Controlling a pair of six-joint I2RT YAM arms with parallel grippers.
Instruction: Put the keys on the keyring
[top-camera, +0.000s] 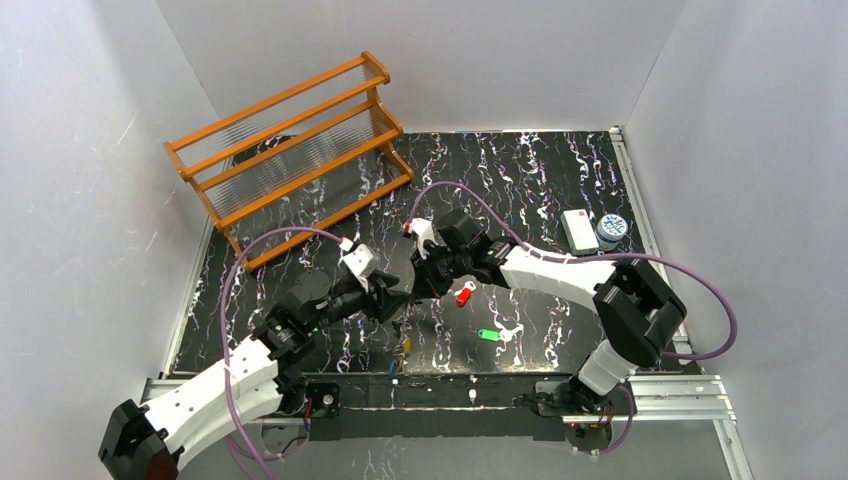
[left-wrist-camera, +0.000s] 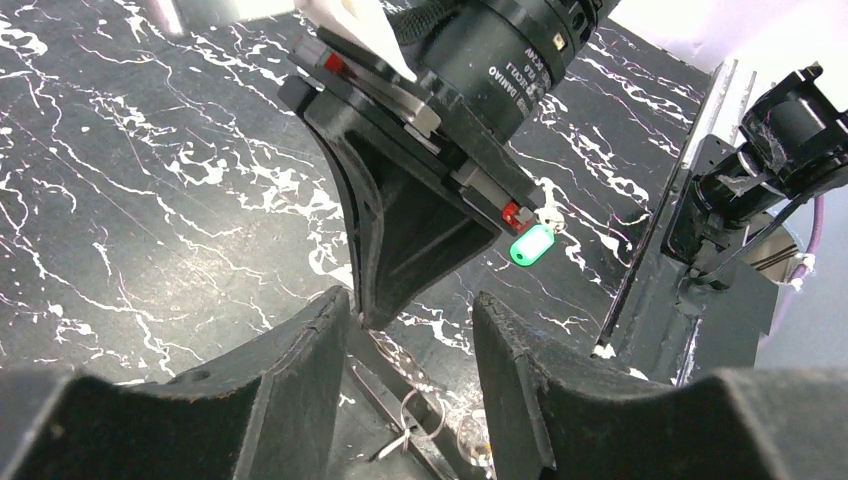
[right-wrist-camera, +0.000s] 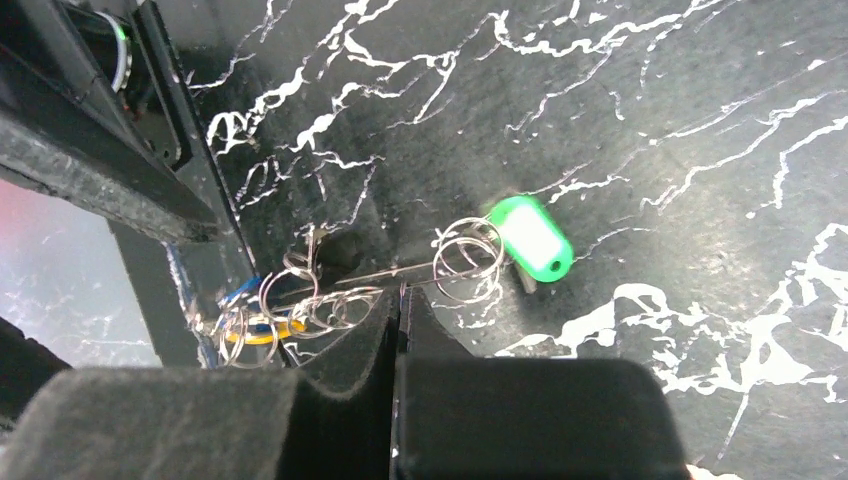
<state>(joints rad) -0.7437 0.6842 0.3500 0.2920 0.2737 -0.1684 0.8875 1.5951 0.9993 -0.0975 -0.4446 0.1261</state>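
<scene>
Right wrist | step, likely threading: green key (right-wrist-camera: 530, 240) just beyond jaws | right gripper (right-wrist-camera: 400, 300) closed by keyring (right-wrist-camera: 380, 280); left gripper (left-wrist-camera: 410, 335) half-apart, grip unclear | next: fine ring-to-loop alignment

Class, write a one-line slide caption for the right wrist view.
Shut right gripper at a thin wire carrying split rings, beside a green key tag.

The word "DAMIAO" stands upside down on the black motor housing (left-wrist-camera: 495, 60); its smaller print is unreadable.
</scene>
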